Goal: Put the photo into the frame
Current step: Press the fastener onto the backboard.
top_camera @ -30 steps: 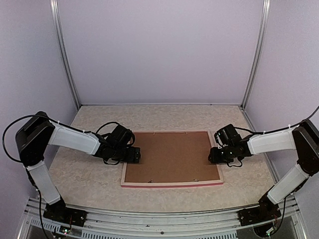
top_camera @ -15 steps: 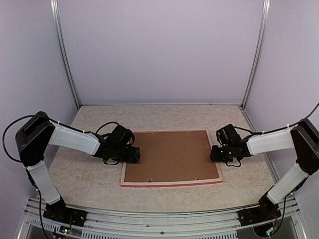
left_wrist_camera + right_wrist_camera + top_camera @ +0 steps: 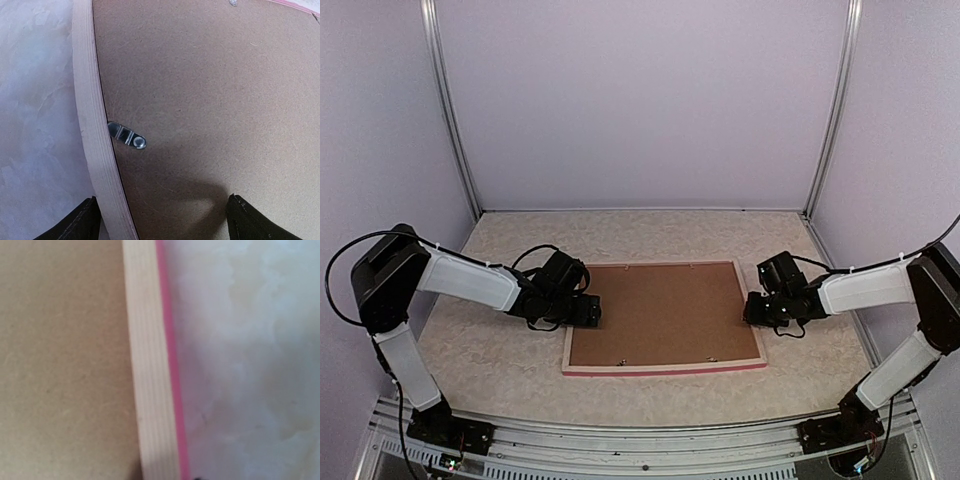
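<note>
Between spread left gripper [image 3: 162, 202] jaws | frame [image 3: 90, 100] rail, back up

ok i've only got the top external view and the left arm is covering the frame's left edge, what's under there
observer: The left wrist view shows a small metal clip fixed to the frame rail, its end lying over the backing board.
operator: are the left jaws on it
observer: No. The left gripper is open, one fingertip on the table side of the rail and the other over the board. The clip sits beyond them, untouched.
operator: and the right edge
observer: The right wrist view shows only bare rail, pale wood with a pink outer edge. There's no clip in that view.
</note>
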You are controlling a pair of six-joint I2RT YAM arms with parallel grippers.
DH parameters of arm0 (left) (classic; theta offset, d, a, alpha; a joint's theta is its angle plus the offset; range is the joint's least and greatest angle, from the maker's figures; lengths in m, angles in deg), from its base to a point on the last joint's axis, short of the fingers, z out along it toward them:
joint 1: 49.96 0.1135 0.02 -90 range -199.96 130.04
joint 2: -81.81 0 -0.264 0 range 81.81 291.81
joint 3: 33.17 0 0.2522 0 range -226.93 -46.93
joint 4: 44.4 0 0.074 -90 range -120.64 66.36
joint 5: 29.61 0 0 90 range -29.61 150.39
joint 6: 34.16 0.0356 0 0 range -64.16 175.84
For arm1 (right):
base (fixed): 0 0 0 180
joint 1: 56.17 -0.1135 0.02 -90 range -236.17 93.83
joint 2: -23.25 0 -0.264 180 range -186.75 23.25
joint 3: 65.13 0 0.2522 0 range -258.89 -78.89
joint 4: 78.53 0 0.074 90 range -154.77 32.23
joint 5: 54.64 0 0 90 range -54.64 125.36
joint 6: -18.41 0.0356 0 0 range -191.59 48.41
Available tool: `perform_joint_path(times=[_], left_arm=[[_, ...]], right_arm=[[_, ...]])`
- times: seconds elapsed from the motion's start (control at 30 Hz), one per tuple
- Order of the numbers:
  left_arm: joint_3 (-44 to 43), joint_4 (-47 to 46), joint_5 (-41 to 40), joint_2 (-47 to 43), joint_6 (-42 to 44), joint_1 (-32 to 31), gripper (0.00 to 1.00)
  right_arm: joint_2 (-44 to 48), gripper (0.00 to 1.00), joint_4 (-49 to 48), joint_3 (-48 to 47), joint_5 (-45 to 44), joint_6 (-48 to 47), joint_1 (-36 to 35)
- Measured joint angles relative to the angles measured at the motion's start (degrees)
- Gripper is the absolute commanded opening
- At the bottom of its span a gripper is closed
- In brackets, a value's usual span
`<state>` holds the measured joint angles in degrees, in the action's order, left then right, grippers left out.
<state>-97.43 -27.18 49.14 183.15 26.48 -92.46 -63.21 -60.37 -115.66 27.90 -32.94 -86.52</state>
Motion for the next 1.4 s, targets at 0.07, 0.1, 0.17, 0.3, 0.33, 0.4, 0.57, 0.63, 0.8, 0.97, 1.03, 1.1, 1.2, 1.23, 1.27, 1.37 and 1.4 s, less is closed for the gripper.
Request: perform_joint_path(times=[0.07, 0.1, 0.17, 0.3, 0.33, 0.4, 0.57, 0.63, 0.8, 0.97, 1.03, 1.1, 1.2, 1.23, 1.27, 1.37, 1.4], left_arm=[[0.0, 0.0, 0.0, 0.0, 0.0, 0.0, 0.88], [0.0, -0.1, 0.0, 0.0, 0.0, 0.0, 0.89], [0.0, -0.1, 0.0, 0.0, 0.0, 0.1, 0.91], [0.5, -0.5, 0.0, -0.3, 0.0, 0.2, 0.99], [0.7, -0.5, 0.0, -0.7, 0.0, 0.2, 0.99], [1.9, -0.2, -0.3, -2.2, 0.0, 0.5, 0.99], [3.7, 1.3, -0.2, -8.0, 0.0, 0.9, 0.99], [3.8, 1.3, 0.7, -11.0, 0.0, 1.0, 0.99], [3.7, 1.3, 3.9, -17.6, 0.0, 1.3, 0.99], [3.0, 1.3, 4.9, -20.0, 0.3, 0.6, 0.99], [2.7, 1.3, 4.8, -20.0, 0.8, -0.5, 0.99], [2.5, 1.3, 4.7, -20.0, 1.7, -2.1, 0.99], [1.7, 1.0, 4.4, -19.1, 3.9, -6.1, 0.98], [1.3, 0.9, 4.0, -18.5, 4.9, -7.7, 0.98], [0.9, 0.7, 3.5, -17.9, 5.8, -9.3, 0.98], [-0.7, 0.4, 1.7, -15.4, 9.9, -14.8, 0.98], [-1.1, 0.3, 1.4, -14.6, 11.0, -16.2, 0.99]], right_arm=[[0.0, 0.40, 0.1, 0.0, 0.3, 0.1, 0.0], [0.0, 0.43, 0.3, 0.0, 0.5, 0.0, 0.0], [0.0, 0.48, 0.6, 0.0, 0.8, -0.1, 0.0], [1.2, 0.55, 2.2, 0.0, 1.0, -0.7, 0.0], [1.9, 0.57, 2.6, 0.0, 1.0, -1.0, 0.0], [3.1, 0.60, 3.5, 0.0, 0.9, -1.8, 0.0], [6.3, 0.61, 5.9, -0.1, 0.4, -3.7, 0.0], [6.8, 0.59, 6.7, -0.1, 0.3, -4.6, 0.0], [6.8, 0.54, 7.7, -0.1, 0.7, -6.3, 0.3], [5.3, 0.48, 7.6, -0.1, 1.9, -7.4, 0.5], [4.5, 0.45, 7.5, -0.1, 2.6, -7.7, 0.5], [3.8, 0.42, 7.4, -0.1, 3.0, -7.8, 0.7], [3.2, 0.37, 7.2, -0.1, 3.6, -8.2, 1.0], [3.0, 0.36, 7.1, -0.1, 3.8, -8.3, 1.2], [2.8, 0.34, 7.0, -0.1, 3.8, -8.5, 1.2], [2.3, 0.28, 6.3, -0.1, 4.5, -9.0, 1.7], [2.1, 0.26, 6.0, -0.1, 4.9, -9.3, 1.8]])
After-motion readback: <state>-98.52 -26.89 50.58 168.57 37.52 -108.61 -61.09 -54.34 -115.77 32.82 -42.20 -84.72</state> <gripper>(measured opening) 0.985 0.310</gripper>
